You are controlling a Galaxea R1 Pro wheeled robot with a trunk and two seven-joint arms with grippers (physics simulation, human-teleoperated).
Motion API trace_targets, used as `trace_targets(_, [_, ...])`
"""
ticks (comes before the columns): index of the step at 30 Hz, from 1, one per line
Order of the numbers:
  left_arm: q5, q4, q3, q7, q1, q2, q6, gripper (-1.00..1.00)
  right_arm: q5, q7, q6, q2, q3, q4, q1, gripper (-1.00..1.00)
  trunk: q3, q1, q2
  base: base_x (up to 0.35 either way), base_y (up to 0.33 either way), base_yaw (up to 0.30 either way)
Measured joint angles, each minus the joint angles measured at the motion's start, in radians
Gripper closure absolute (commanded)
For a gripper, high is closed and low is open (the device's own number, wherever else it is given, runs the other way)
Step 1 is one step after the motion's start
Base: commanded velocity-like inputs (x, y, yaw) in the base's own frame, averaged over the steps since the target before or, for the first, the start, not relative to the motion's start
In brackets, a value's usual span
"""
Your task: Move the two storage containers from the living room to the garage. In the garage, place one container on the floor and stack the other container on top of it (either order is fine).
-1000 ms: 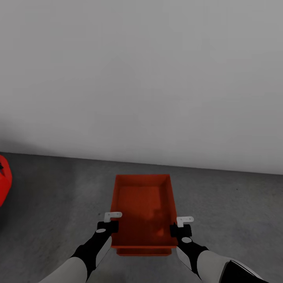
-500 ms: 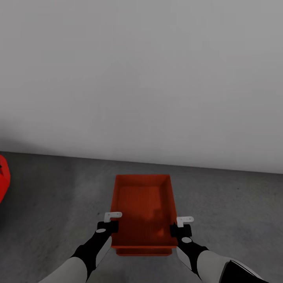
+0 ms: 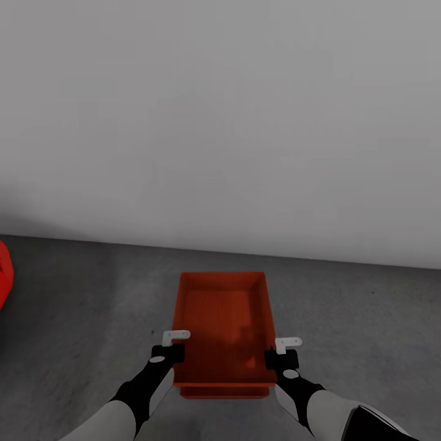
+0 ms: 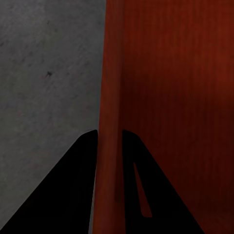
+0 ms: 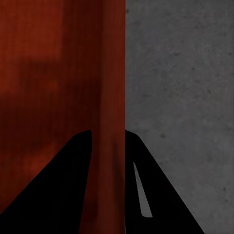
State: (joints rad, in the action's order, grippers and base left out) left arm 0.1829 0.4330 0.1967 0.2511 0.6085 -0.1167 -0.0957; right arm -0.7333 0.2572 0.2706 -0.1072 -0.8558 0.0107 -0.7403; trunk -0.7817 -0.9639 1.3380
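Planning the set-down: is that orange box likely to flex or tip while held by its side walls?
The box is probably fairly stiff: its rim looks straight between the left hand and right hand. Its thin walls might slip in a pinch. It looks level and empty, so tipping seems unlikely.

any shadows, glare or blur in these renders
Head view: flat, even light, no glare; soft dim band along the pale grey wall base; faint darker patch inside the orange-red rectangular container. Left wrist view: left gripper fingers are pure black silhouettes astride the container wall. Right wrist view: same for the right gripper; mottled dark grey concrete floor looks slightly soft.
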Motion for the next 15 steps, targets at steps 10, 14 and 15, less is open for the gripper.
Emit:
trace_targets(10, [0.001, 0.000, 0.001, 0.000, 0.000, 0.000, 0.000, 1.00, 0.000, 0.000, 0.000, 0.000, 0.000, 0.000, 0.000, 1.00, -0.031, -0.038, 0.070, 0.000, 0.000, 0.000])
trace_targets(14, [0.001, 0.000, 0.001, 0.000, 0.000, 0.000, 0.000, 1.00, 0.000, 0.000, 0.000, 0.000, 0.000, 0.000, 0.000, 1.00, -0.044, -0.054, 0.098, 0.000, 0.000, 0.000])
trace_targets(15, [0.001, 0.000, 0.001, 0.000, 0.000, 0.000, 0.000, 1.00, 0.000, 0.000, 0.000, 0.000, 0.000, 0.000, 0.000, 1.00, -0.047, -0.058, 0.105, 0.000, 0.000, 0.000])
